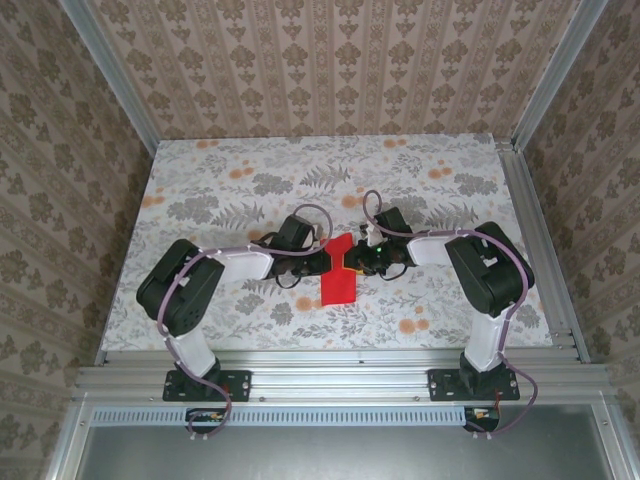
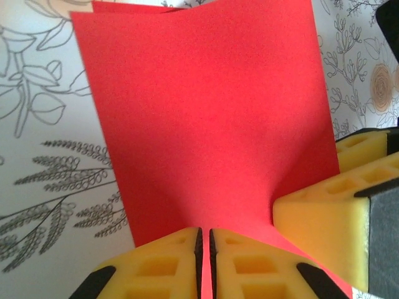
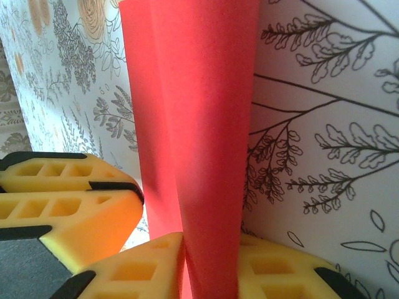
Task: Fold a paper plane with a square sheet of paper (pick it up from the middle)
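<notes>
Sheet: the square sheet of paper is mid-worktop, slightly toward the near edge, and bowed along its centre.
Progress: early, I'd judge. It's gripped, but there's no pointed plane yet and the later folds are all left to do.
Left gripper: pinched nearly shut on the sheet's edge.
Right gripper: part open on the opposite side, with paper between its pads.
Arms: elbows out, wrists turned inward, facing each other.

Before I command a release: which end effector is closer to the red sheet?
Neither, both are touching it. The left end effector is shut on the square sheet of paper from its left side, and the right end effector is part open around it at the right side.
</notes>
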Controlling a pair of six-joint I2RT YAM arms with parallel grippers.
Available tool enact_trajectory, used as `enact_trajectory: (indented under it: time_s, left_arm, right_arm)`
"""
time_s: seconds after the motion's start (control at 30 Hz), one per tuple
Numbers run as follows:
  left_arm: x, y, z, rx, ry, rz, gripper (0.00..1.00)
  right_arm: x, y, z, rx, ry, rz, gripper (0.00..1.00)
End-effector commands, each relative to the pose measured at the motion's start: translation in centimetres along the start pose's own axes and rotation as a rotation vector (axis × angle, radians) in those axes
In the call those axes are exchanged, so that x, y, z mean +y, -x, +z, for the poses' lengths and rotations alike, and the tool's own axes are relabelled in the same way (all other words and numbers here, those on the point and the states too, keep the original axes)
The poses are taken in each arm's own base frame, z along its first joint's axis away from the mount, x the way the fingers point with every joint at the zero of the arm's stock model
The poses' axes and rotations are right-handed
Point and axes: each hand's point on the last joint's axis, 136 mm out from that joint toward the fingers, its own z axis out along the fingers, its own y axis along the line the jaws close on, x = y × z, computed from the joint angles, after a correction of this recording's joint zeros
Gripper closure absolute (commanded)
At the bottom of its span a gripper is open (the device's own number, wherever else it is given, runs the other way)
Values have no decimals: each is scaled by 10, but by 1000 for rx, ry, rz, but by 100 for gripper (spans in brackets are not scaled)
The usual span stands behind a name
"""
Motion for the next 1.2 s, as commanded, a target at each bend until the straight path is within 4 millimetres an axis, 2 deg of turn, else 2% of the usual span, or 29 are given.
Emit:
enact_trajectory:
  time_s: [0.0, 0.33, 0.47, 0.7, 0.93, 1.17]
  left_arm:
    - [1, 1, 5, 7, 22, 27, 87]
    - [11, -8, 13, 57, 70, 48, 89]
    - [10, -9, 15, 63, 65, 50, 89]
    - [3, -7, 15, 67, 37, 60, 89]
    - [-7, -1, 14, 62, 4, 80, 87]
    - [-13, 0, 14, 64, -21, 89, 87]
  right_arm:
    - [-9, -11, -2, 26, -29, 16, 73]
    - [-5, -8, -15, 14, -77, -29, 64]
    - [-11, -9, -25, 14, -149, -53, 55]
    - [-16, 2, -42, -12, -276, -118, 50]
    - [-12, 24, -39, -29, -311, -161, 50]
    - [-17, 34, -31, -7, -349, -174, 51]
